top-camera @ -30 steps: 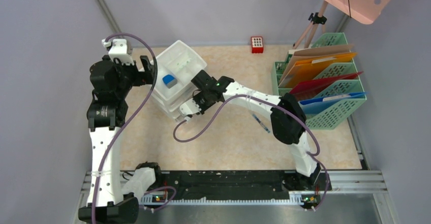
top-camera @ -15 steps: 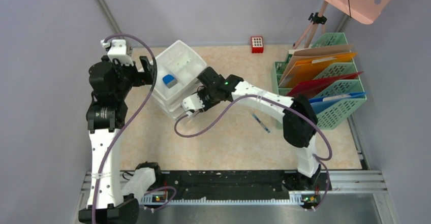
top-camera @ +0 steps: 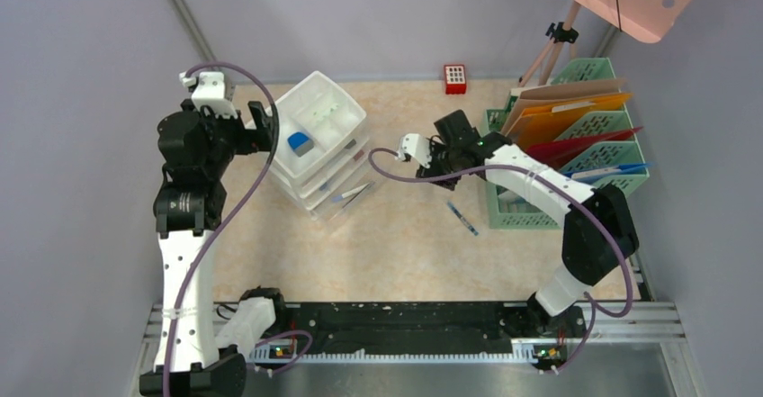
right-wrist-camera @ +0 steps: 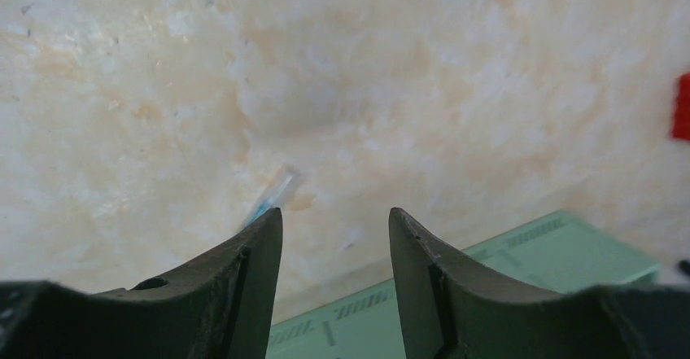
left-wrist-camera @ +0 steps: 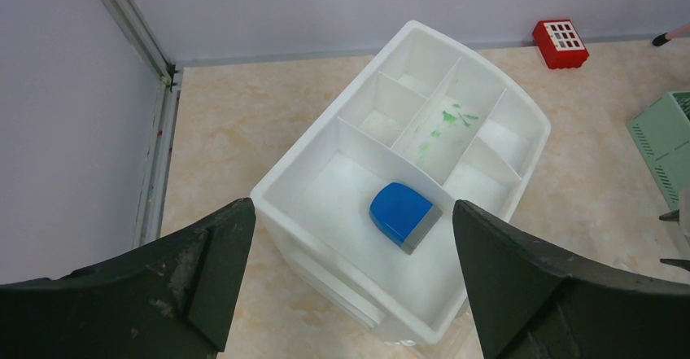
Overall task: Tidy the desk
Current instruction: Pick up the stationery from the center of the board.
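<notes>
Two robot arms are bolted to a black rail (top-camera: pixel 405 311) at the near edge of the bench (top-camera: pixel 405 253), a beige marbled top walled in by grey panels. Just beyond, a loose pen (top-camera: pixel 463 218) is seen lying on the bare surface, apparently yet to be tidied. Above it the right pincer (right-wrist-camera: pixel 335 216) is held partly open and empty, aimed down at the bench with the pen's end beside one finger, probably so that the pen can be picked up. To the left, the left pincer (left-wrist-camera: pixel 351 212) is spread wide, gripping nothing, poised over a white drawer unit (top-camera: pixel 319 136) whose top tray holds a blue block (top-camera: pixel 300 142). A lower drawer (top-camera: pixel 326 201) is seen pulled out, with a pen-like item (top-camera: pixel 353 193) inside. At the right, a green mesh file rack (top-camera: pixel 585 199) is filled with coloured folders (top-camera: pixel 567 113). Farthest, a small red block (top-camera: pixel 455 78) is set by the back wall.
</notes>
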`<state>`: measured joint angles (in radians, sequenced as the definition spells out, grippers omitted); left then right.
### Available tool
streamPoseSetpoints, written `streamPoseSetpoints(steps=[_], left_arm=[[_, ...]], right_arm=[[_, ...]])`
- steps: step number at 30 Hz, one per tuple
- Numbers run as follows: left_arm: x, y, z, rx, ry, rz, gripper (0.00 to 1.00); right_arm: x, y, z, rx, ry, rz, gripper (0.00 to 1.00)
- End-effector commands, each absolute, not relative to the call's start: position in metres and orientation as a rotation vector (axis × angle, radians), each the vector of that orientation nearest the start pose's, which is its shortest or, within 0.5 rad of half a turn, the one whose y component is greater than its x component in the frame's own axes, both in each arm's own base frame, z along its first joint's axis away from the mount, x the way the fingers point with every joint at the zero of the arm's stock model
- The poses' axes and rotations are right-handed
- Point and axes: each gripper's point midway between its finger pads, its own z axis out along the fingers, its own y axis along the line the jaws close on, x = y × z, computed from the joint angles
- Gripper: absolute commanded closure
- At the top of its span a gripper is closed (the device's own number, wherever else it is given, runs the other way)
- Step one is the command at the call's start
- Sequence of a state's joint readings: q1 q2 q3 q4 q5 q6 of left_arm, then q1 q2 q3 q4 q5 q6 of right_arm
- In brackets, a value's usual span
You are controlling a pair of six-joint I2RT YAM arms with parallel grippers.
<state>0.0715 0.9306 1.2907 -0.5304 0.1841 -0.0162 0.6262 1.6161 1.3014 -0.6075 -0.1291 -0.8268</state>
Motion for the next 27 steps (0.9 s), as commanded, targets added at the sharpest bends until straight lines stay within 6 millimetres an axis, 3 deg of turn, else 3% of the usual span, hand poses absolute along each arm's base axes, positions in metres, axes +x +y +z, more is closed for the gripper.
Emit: streamPoseSetpoints(steps=[1, 9, 27], left_arm=[[0.308, -0.012, 0.393, 0.075, 1.687, -0.122, 0.04], [0.309, -0.014, 0.389, 0.083, 1.691, -0.131, 0.04], [0.307, -0.016, 0.386, 0.094, 1.694, -0.142, 0.04]], right_arm=[[0.324, 0.218, 0.122, -1.448, 2.046, 0.196, 0.48], [0.300, 0.198, 0.071, -1.391, 2.267, 0.235, 0.47], [0.288, 0.173, 0.021, -1.382, 2.422, 0.204, 0.57]])
